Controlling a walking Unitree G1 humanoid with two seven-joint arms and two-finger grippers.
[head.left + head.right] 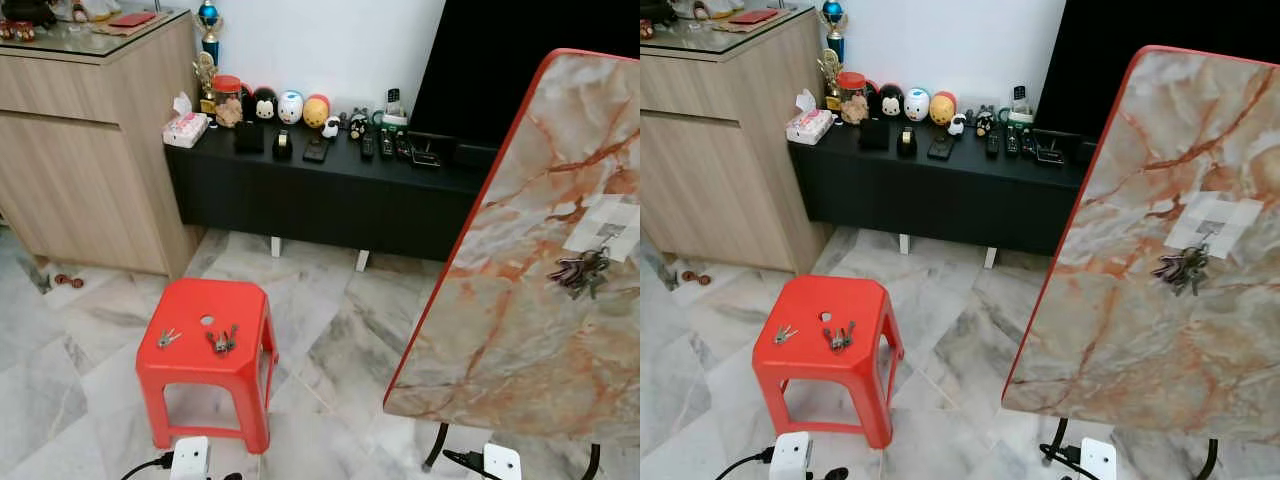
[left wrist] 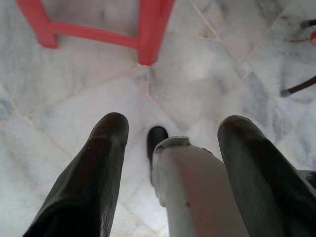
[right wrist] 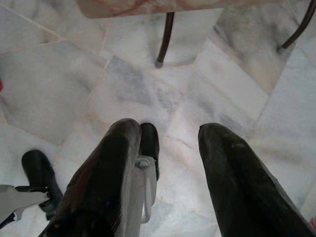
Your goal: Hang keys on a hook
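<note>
Two key bunches (image 1: 222, 341) sit on the red stool (image 1: 200, 375), another bunch (image 1: 580, 272) hangs on the marble board (image 1: 520, 330); left end effector (image 2: 170, 131) and right end effector (image 3: 168, 133) hang fingers apart, empty.

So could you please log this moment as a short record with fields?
stool: red stool on the marble floor
keys to hang: two key bunches, small and larger, lying on the stool
board: tilted marble-pattern board, one key bunch already hanging
left gripper: open, over floor
right gripper: open, over floor
</note>
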